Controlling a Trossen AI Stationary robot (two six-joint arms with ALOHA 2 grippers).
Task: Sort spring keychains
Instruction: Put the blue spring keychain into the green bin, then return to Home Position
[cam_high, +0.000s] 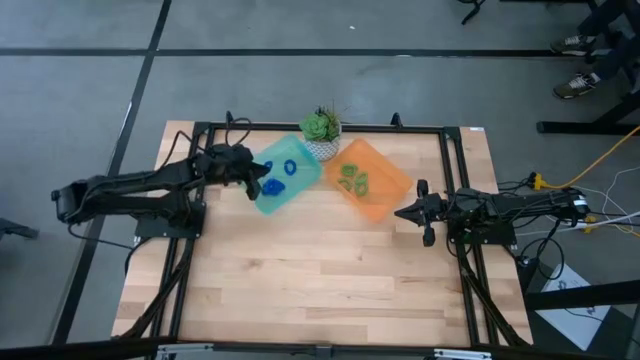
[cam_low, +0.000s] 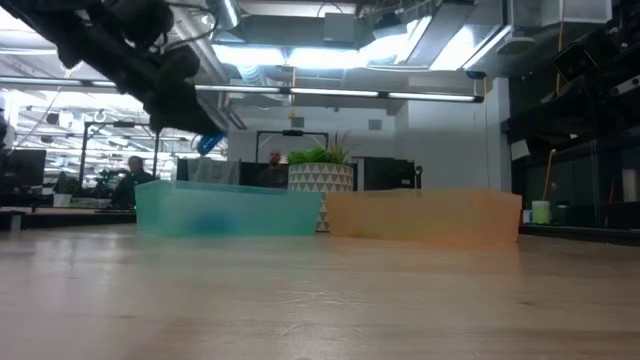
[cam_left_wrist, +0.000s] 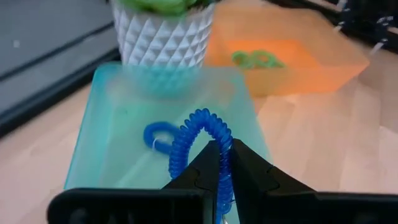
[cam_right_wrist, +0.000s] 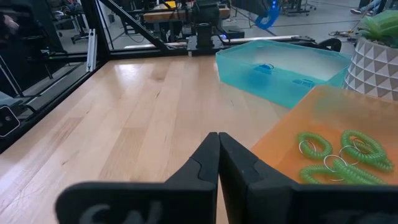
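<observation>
My left gripper is shut on a bright blue spring keychain, above the left end of the teal tray. In the low view the blue coil hangs above the tray's rim. Blue keychains lie on that tray's floor, one showing in the left wrist view. The orange tray beside it holds several green keychains. My right gripper waits shut near the orange tray's right side, nothing between its fingers. My left gripper pinches the blue keychain's coil between its two fingers. The coiled loop stands out beyond the fingertips. The fingers slant down from the table's left side toward the teal tray. The keychain is lifted clear of the tray.
A green plant in a white patterned pot stands at the far edge, touching or close behind both trays. The black frame rails run along the table's sides. Bare wood fills the near half of the table.
</observation>
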